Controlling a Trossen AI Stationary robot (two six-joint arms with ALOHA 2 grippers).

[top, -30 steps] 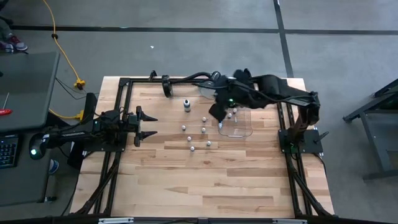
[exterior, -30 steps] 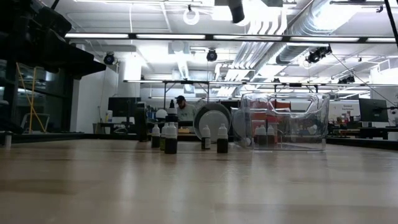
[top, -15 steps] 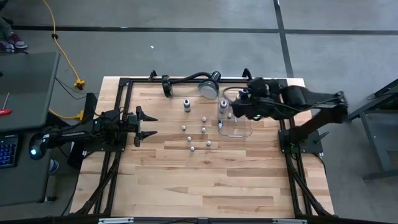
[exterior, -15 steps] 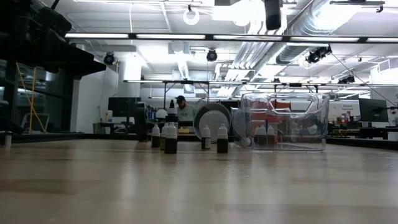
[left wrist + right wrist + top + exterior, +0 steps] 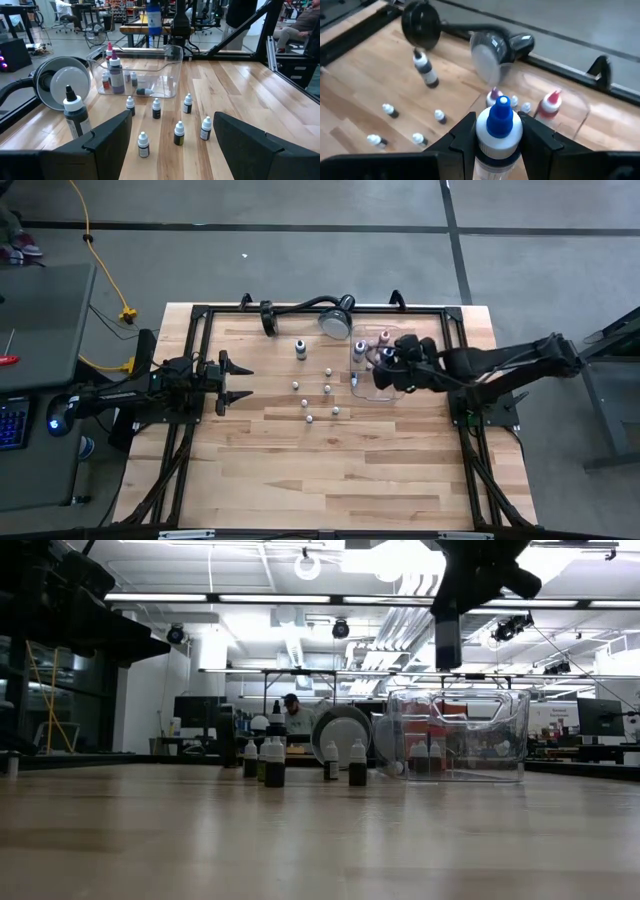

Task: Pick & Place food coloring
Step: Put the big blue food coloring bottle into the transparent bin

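Your right gripper (image 5: 498, 131), clamped on a blue-tipped bottle (image 5: 499, 131) of food coloring, has swung back from the lamp (image 5: 335, 320) side in the last second and now hangs over the clear tray (image 5: 398, 392), which already holds several bottles. That suggests a drop is close, though whether the bottle is centred over the opening is hard to judge from above. Six small bottles (image 5: 179, 133) still stand on the table (image 5: 330, 470) beside the tray. Your left gripper (image 5: 238, 381) waits near its edge, fingers apart.
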